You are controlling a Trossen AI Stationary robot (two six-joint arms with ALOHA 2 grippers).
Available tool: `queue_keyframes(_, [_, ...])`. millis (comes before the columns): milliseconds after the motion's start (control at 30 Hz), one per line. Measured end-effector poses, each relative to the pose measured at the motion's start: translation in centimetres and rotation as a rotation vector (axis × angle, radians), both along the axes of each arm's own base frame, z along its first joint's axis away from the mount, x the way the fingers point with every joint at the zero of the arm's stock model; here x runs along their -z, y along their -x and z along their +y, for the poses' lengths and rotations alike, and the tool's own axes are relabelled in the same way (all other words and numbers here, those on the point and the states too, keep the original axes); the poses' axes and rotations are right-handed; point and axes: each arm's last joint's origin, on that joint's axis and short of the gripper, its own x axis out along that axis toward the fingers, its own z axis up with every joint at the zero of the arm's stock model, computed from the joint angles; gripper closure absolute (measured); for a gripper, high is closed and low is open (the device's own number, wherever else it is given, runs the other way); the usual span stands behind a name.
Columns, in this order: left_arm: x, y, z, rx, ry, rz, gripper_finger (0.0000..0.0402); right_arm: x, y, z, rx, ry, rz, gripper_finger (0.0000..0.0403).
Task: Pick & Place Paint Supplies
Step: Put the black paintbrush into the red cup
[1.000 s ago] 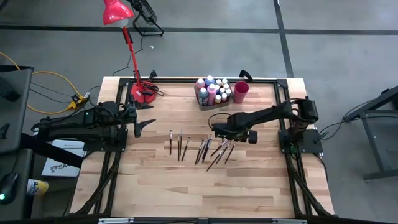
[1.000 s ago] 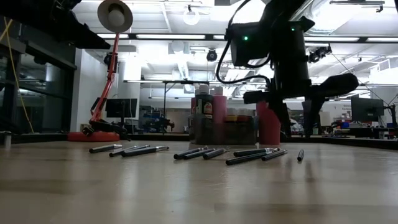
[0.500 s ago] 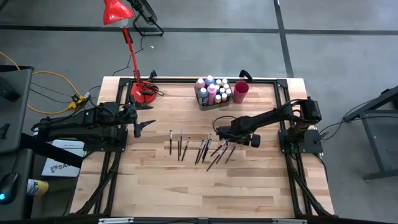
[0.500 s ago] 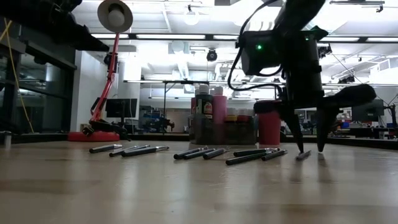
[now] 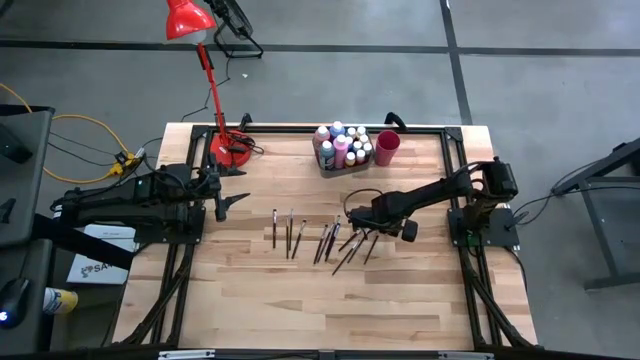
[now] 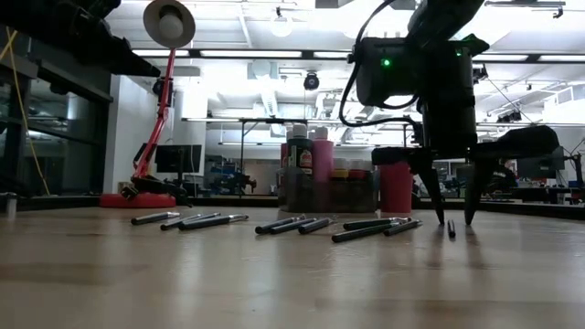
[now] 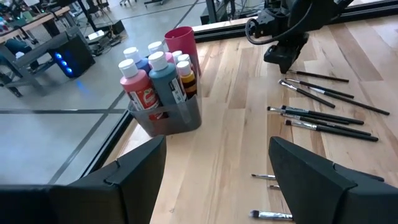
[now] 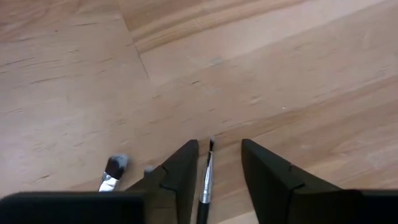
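The right gripper (image 5: 347,221) hangs low over the middle of the table in the high view, at the right end of the row of paintbrushes (image 5: 320,238). The grey bin (image 5: 341,160) of paint bottles (image 5: 340,146) sits toward twelve o'clock, with the red cup (image 5: 387,148) just beside it. The left gripper (image 5: 232,200) waits at nine o'clock, spread wide.

Across the tabletop in the low view, the right gripper (image 6: 452,215) has its fingertips (image 6: 440,212) down at the wood, parted, and one paintbrush (image 6: 451,228) lies between them, not gripped.

From the left wrist, the bottles (image 7: 155,73) stand packed in their bin (image 7: 171,117), with brushes (image 7: 323,115) scattered on the table (image 7: 236,143).

From the right wrist, the two fingers (image 8: 177,177) straddle a thin brush (image 8: 205,177), a narrow gap on each side.
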Motion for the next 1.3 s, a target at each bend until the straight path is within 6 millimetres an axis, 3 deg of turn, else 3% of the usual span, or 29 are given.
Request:
queue_keyframes(300, [0.0,0.0,0.0,0.002,-0.005,0.005,0.0124,0.0,-0.1,-0.2,-0.006,0.011,-0.01,0.0389])
queue_keyframes(733, [0.0,0.0,0.0,0.001,-0.003,0.004,0.0124,-0.9,0.2,-0.5,-0.105,0.092,-0.018,0.0399])
queue_keyframes(1000, [0.0,0.0,0.0,-0.003,0.011,-0.001,0.0124,-5.2,1.8,-1.5,-0.097,0.296,-0.098,0.0399])
queue_keyframes(1300, [0.0,0.0,0.0,-0.005,0.018,-0.004,0.0124,-12.1,5.4,-5.4,-0.057,0.842,-0.18,0.0399])
